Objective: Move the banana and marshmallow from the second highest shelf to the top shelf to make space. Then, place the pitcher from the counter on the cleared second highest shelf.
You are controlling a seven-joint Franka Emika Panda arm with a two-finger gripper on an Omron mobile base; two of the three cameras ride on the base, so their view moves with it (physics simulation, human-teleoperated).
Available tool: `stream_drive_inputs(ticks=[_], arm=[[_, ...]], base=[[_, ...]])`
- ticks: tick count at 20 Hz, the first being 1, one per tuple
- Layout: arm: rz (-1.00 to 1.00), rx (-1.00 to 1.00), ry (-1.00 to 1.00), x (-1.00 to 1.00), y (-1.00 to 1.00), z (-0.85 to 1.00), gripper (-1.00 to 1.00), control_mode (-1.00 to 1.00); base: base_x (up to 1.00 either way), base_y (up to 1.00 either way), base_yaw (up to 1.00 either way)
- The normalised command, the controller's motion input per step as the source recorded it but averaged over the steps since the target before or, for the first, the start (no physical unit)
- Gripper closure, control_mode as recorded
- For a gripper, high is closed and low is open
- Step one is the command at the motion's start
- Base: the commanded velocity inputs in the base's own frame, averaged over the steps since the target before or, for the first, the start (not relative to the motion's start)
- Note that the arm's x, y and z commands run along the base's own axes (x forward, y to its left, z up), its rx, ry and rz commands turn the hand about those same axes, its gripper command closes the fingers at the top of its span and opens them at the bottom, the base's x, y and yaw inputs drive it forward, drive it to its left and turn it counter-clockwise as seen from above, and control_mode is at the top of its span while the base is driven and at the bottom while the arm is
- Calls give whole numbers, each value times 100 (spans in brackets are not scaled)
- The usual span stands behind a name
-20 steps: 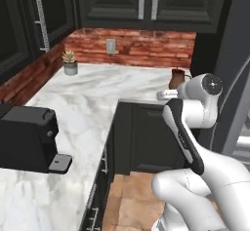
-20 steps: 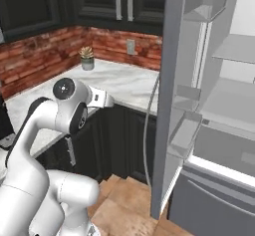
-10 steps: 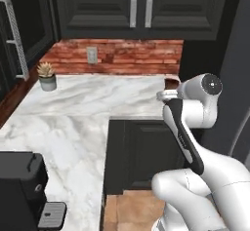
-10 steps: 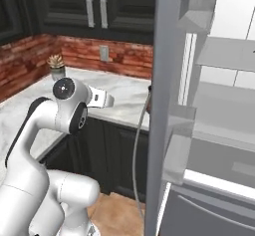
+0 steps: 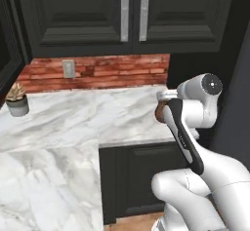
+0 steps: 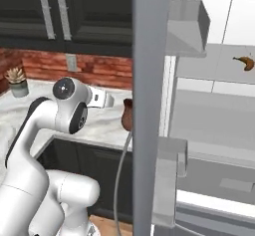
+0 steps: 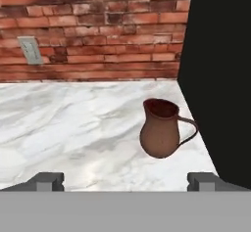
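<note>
Pitcher (image 7: 161,129) upright on counter (image 7: 73,123) — claw (image 7: 125,182) open.

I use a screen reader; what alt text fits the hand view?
A reddish-brown pitcher stands upright on the white marble counter, handle to the right, nothing holding it. Behind it is a red brick wall with an outlet; a black panel fills the right side.

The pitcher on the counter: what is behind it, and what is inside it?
Behind the pitcher the white marble counter runs back to a red brick wall; a dark panel stands at its handle side. Its mouth shows only a dark inside; any contents cannot be seen.
</note>
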Motion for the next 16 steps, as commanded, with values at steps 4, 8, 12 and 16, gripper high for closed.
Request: stream_drive_inputs(ticks=[4, 8, 12, 16], arm=[[0, 0, 0, 0, 0, 0, -100, 100], [0, 0, 0, 0, 0, 0, -100, 100], [0, 0, 0, 0, 0, 0, -100, 100], [0, 0, 0, 0, 2, 0, -100, -100]], base=[[75, 23, -28], [51, 45, -21], [29, 52, -13], [1, 8, -1]])
